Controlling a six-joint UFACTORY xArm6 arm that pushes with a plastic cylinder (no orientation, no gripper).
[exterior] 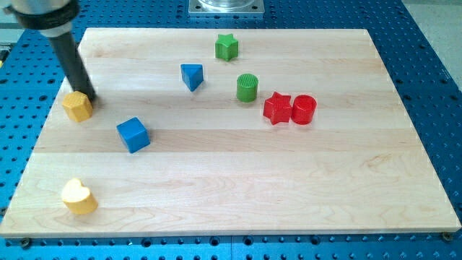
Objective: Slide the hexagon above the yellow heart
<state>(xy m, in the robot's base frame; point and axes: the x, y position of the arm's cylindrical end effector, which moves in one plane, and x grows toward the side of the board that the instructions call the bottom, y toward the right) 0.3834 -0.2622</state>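
A yellow hexagon point(76, 106) sits near the board's left edge. A yellow heart point(79, 196) lies at the bottom left, straight below the hexagon with a wide gap between them. My tip point(89, 96) rests at the hexagon's upper right edge, touching or nearly touching it. The dark rod rises from there to the view's top left.
A blue cube point(133, 134) lies right of the hexagon. A blue triangle point(192, 76), green star point(227, 47), green cylinder point(247, 88), red star point(277, 108) and red cylinder point(304, 110) lie further right. The wooden board point(289, 188) sits on a blue perforated table.
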